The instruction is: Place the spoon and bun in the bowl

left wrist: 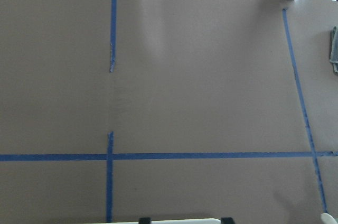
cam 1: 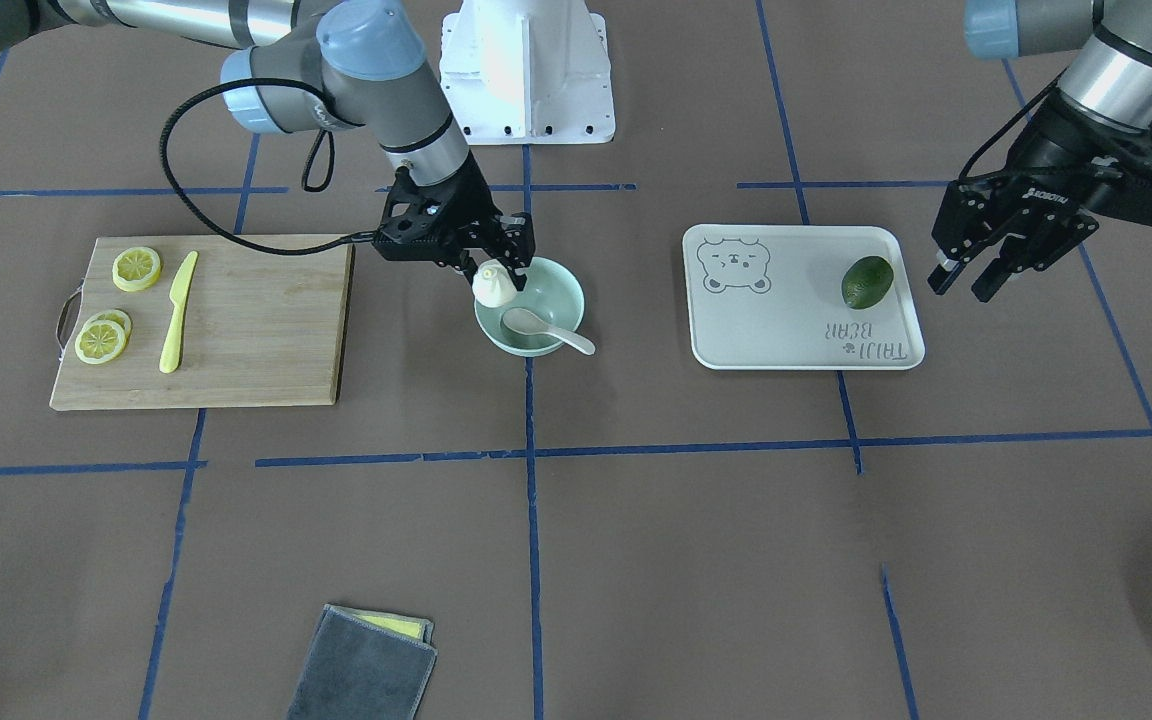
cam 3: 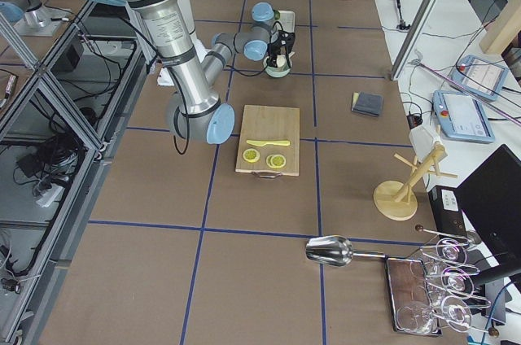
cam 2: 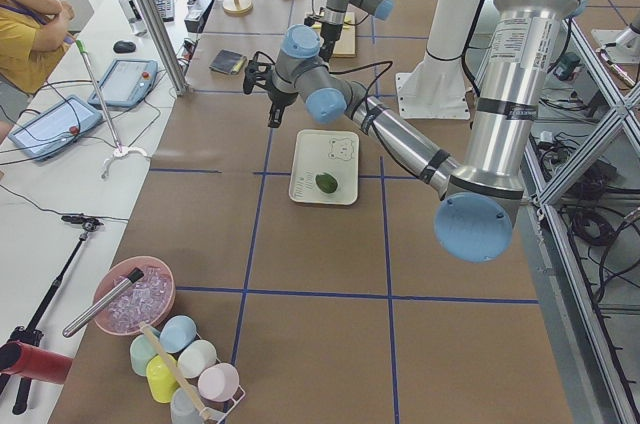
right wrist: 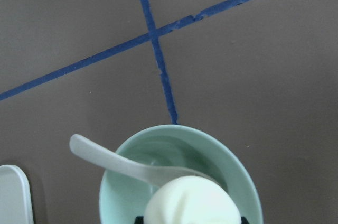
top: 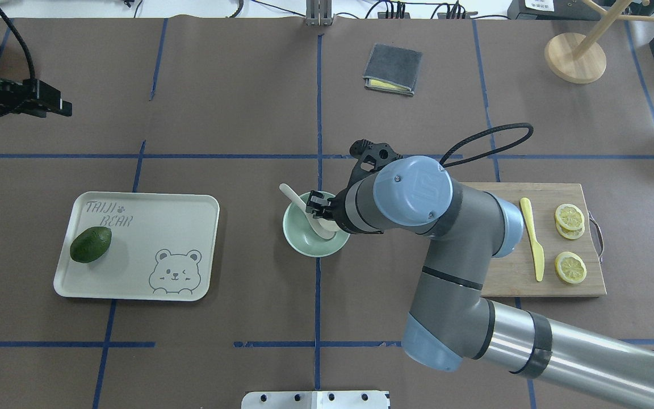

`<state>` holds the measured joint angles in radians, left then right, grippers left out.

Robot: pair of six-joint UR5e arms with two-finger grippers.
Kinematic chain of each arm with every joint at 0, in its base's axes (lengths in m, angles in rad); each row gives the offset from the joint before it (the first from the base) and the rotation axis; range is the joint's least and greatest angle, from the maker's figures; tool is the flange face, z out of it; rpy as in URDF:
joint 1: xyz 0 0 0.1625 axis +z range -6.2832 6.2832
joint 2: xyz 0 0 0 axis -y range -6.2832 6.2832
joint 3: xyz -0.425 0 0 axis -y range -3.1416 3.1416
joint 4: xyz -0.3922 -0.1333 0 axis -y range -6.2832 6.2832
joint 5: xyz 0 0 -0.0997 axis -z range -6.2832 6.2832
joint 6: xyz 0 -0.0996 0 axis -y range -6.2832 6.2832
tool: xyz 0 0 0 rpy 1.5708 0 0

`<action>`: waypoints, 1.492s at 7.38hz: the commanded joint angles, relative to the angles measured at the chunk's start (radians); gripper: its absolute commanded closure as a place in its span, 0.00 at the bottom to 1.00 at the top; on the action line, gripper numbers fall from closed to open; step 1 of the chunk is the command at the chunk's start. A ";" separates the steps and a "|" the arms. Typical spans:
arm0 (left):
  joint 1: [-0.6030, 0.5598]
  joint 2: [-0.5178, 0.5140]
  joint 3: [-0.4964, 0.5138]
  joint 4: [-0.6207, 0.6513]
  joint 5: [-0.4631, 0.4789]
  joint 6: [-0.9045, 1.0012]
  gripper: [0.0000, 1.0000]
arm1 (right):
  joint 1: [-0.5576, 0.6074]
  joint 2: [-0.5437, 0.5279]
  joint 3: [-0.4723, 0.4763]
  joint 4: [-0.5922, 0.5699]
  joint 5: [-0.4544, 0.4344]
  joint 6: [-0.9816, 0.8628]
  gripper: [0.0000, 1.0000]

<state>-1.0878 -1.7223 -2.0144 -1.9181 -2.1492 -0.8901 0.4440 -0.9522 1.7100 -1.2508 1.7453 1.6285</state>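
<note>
The mint-green bowl (cam 1: pixel 548 290) stands at the table's middle. The off-white spoon (cam 1: pixel 546 328) lies in it, scoop inside and handle out over the rim. My right gripper (cam 1: pixel 498 272) is opening to let go of the white bun (cam 1: pixel 489 288), which is tilted just above the bowl's rim on the robot's side. The right wrist view shows the bun (right wrist: pixel 190 200) over the bowl (right wrist: pixel 235 168) with the spoon (right wrist: pixel 105 160) beneath it. In the overhead view my arm hides the bun; the bowl (top: pixel 298 236) and spoon (top: pixel 292 196) show. My left gripper (cam 1: pixel 976 275) is open and empty, beside the tray.
A bear-printed tray (cam 1: pixel 796 355) with a green avocado (cam 1: pixel 867 281) lies toward my left arm. A wooden cutting board (cam 1: pixel 246 340) holds lemon slices (cam 1: pixel 137 268) and a yellow knife (cam 1: pixel 177 312). A grey cloth (cam 1: pixel 366 670) lies at the operators' edge.
</note>
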 commanded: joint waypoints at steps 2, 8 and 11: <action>-0.015 0.012 0.003 -0.001 -0.003 0.029 0.44 | -0.013 0.021 -0.036 -0.001 -0.010 0.017 0.32; -0.071 0.169 0.011 -0.007 -0.001 0.402 0.00 | 0.138 -0.179 0.115 0.004 0.104 -0.077 0.00; -0.293 0.254 0.145 0.005 -0.143 0.847 0.00 | 0.451 -0.443 0.185 0.002 0.401 -0.459 0.00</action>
<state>-1.2792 -1.4972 -1.9455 -1.9157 -2.2004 -0.2246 0.7549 -1.2816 1.8817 -1.2486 2.0246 1.3606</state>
